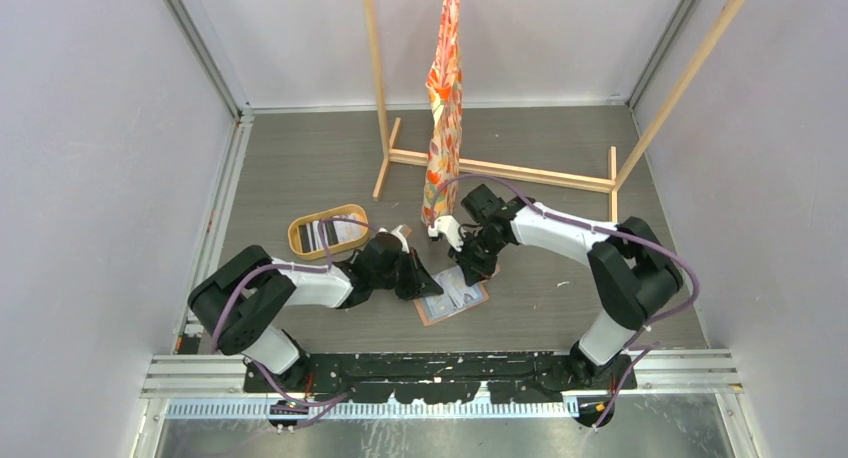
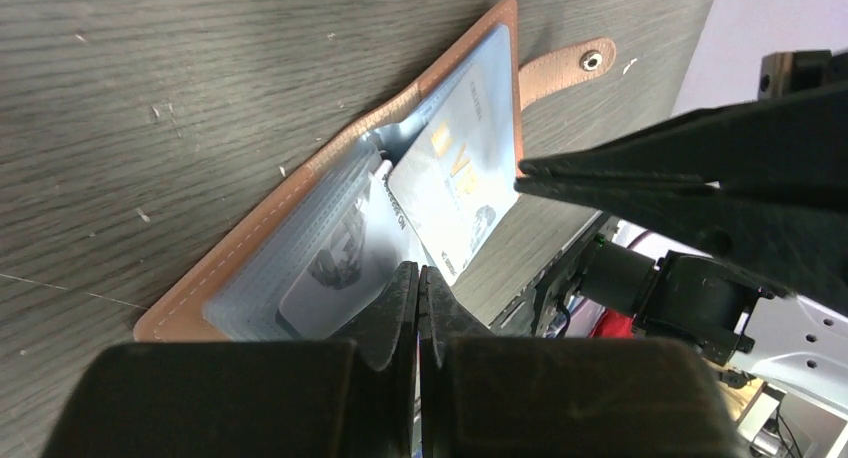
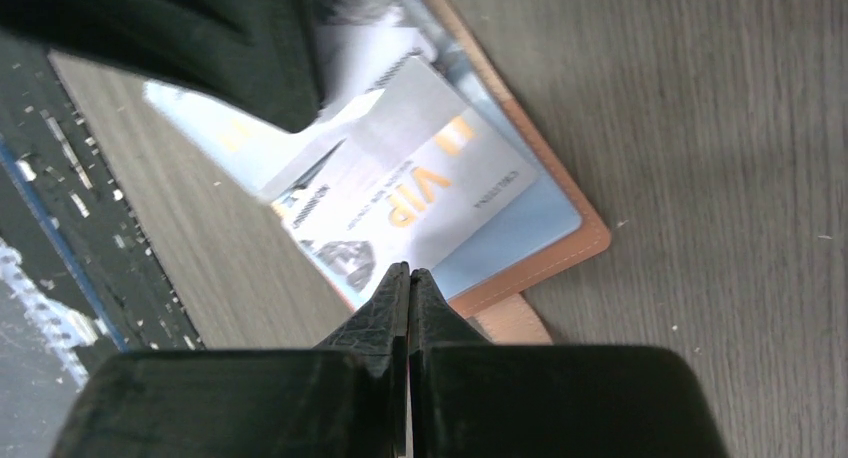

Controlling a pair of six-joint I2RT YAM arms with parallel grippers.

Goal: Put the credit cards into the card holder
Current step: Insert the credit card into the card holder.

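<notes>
Holder [image 1: 452, 296] lies open on the counter between the two arms, blue sleeves up and snap tab pointing away from the left arm. A white VIP card [image 2: 455, 188] rests skewed across one page, its inner end near the spine and its outer end short of the leather edge; whether that inner end has entered a sleeve cannot be told. Another card [image 2: 335, 268] sits in the facing page. More cards [image 1: 325, 233] wait in the tray [image 1: 292, 236], well apart to the left. Left jaws are pressed together on nothing, low at the holder's near edge, and right jaws are likewise together and empty, poised at the tab side just off the card. The step in hand looks like seating the VIP card, and closed tips suit it as pushers. One tip should probably pin the leather so the holder cannot skate, while the other first squares the card to the sleeve mouth, then presses its outer edge low and flat toward the spine. Pushing a skewed card risks it riding over the sleeve or buckling.
</notes>
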